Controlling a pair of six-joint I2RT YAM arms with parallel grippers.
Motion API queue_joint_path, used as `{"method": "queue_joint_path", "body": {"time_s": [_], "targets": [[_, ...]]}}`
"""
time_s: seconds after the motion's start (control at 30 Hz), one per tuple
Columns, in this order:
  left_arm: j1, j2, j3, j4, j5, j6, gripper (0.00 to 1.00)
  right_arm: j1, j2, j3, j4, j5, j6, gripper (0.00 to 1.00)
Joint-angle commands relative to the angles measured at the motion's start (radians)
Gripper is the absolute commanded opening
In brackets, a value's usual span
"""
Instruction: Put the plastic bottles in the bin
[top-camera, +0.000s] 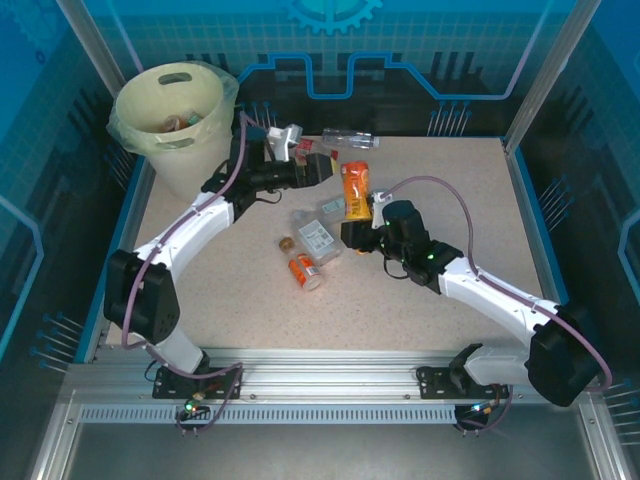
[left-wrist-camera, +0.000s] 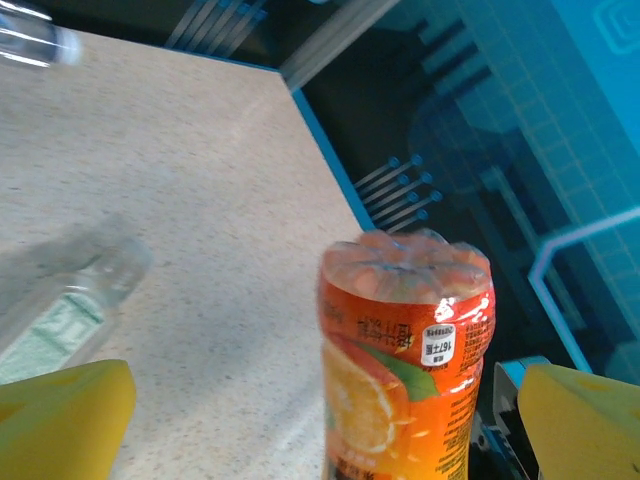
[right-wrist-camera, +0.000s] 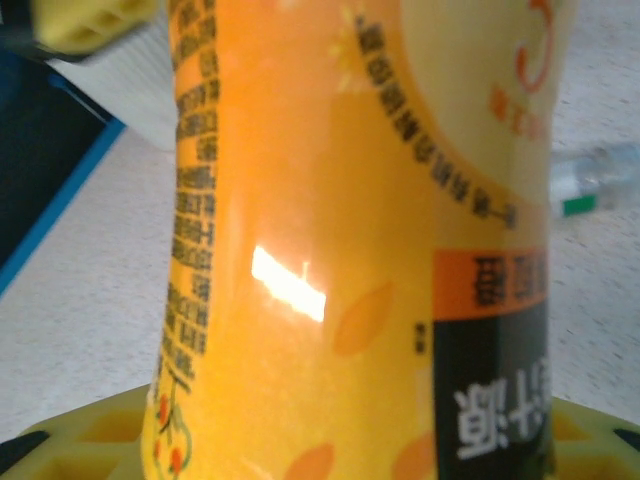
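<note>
- bin (top-camera: 185, 165): far left corner of the surface (top-camera: 450, 200), beside the left arm, so the left arm looks best placed for the drop.
- left fingers (left-wrist-camera: 60, 420): wide open, short of the base end of the orange bottle (top-camera: 355, 188) and not touching it.
- orange bottle: mid-surface, between the two arms. The step looks like a hand-over. Left should close square on the body, not on the ribbed base.
- right fingers (right-wrist-camera: 90, 440): look clamped on the bottle's label. They should release only once left holds firmly, or it drops among the loose bottles (top-camera: 318, 238).
</note>
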Motion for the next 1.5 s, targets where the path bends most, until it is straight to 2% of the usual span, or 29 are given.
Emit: {"method": "queue_joint_path", "body": {"time_s": [0.0, 0.17, 0.33, 0.57, 0.73, 0.93, 1.2, 1.47], "targets": [[-0.054, 0.015, 0.045, 0.057, 0.092, 0.039, 0.99, 0.009, -0.008, 0.005, 0.117, -0.087, 0.010, 0.40], [-0.099, 0.025, 0.043, 0.082, 0.115, 0.066, 0.98, 0.009, 0.027, 0.043, 0.104, -0.141, 0.020, 0.41], [-0.112, 0.061, 0.092, 0.000, 0.065, 0.094, 0.92, 0.009, 0.034, 0.090, 0.142, -0.216, 0.085, 0.42], [-0.117, 0.093, 0.113, -0.009, 0.005, 0.069, 0.77, 0.014, 0.069, 0.123, 0.128, -0.260, 0.087, 0.43], [-0.117, 0.087, 0.110, -0.022, -0.060, 0.068, 0.64, 0.015, 0.068, 0.133, 0.096, -0.244, 0.066, 0.46], [-0.116, 0.043, 0.063, -0.010, -0.217, 0.069, 0.57, 0.013, 0.085, 0.189, -0.029, -0.225, 0.031, 0.68], [-0.110, -0.029, -0.010, 0.018, -0.349, 0.075, 0.56, 0.013, 0.097, 0.211, -0.069, -0.235, 0.014, 0.87], [-0.079, -0.092, -0.062, 0.026, -0.455, 0.062, 0.56, 0.012, 0.070, 0.244, -0.187, -0.219, -0.090, 1.00]]}}
